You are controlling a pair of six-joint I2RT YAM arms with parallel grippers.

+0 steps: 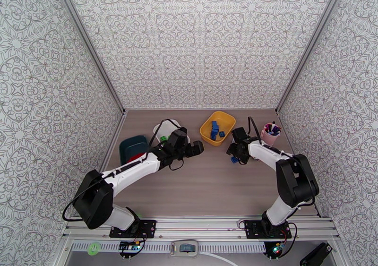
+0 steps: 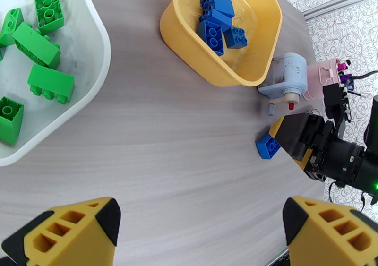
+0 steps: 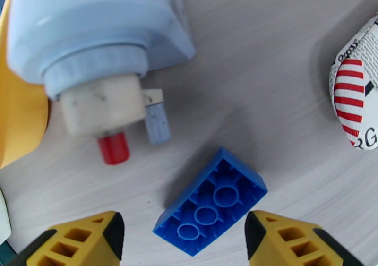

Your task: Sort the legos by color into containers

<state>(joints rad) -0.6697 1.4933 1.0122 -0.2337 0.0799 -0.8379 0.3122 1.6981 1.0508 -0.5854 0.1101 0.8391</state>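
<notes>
One small blue studded plastic brick (image 3: pixel 210 203) lies loose on the grey wood-grain table (image 1: pixel 212 186), hollow underside up. It sits to the near right of the shallow yellow plastic tray (image 2: pixel 175 21), not in any container. The right gripper (image 3: pixel 182 231) is low over this brick, its yellow-and-black fingers parted on either side with a small gap showing at each, so the claw is spread and grips nothing.

Just beyond the brick a pale blue and white hand-crank pencil sharpener stands on the table, red tip pointing toward the brick, its body just beside the yellow tray. Several blue bricks (image 2: pixel 215 16) already rest inside that tray. To its left, the white plastic tray (image 2: pixel 101 49) holds a cluster of green bricks (image 2: pixel 42 45). Further left, the dark teal-blue tray (image 1: pixel 127 146) shows some red inside.

The left gripper (image 2: pixel 198 224) hangs above bare table near the white tray, fingers spread wide, empty. A pink cup of pens (image 1: pixel 270 134) stands by the right wall. A rounded white object with red stripes and print (image 3: pixel 354 97) sits right of the brick.
</notes>
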